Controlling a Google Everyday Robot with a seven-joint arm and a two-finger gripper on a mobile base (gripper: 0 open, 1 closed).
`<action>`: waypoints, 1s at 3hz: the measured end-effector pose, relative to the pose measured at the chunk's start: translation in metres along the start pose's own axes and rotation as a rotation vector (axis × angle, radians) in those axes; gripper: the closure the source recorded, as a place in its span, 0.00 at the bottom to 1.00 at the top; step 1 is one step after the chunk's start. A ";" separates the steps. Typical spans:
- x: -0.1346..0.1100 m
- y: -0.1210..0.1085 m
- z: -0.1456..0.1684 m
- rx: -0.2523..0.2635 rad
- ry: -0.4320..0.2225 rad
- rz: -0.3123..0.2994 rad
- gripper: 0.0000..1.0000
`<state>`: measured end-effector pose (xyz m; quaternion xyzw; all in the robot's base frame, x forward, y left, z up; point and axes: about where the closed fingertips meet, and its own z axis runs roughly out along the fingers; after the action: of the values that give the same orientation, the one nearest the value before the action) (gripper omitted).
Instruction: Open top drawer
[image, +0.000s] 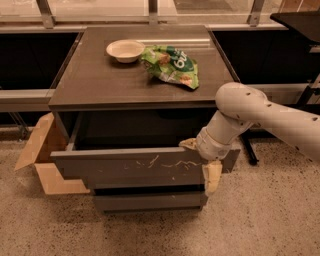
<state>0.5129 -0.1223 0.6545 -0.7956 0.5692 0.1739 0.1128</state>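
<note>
Speckled floor, cabinet w/ top drawer standing open; gripper open at its front's right end (bowl, snack bag up top).

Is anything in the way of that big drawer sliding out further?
Nothing visible. The gripper is at the top drawer's right end; bare floor lies in front, and the cardboard box sits off to its left.

Dim light; gripper at top drawer
</note>
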 end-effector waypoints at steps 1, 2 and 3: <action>-0.014 0.028 0.000 -0.040 0.011 0.006 0.42; -0.020 0.032 -0.006 -0.044 0.013 0.004 0.66; -0.023 0.033 -0.014 -0.044 0.013 0.004 0.89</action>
<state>0.4773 -0.1179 0.6771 -0.7979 0.5676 0.1812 0.0914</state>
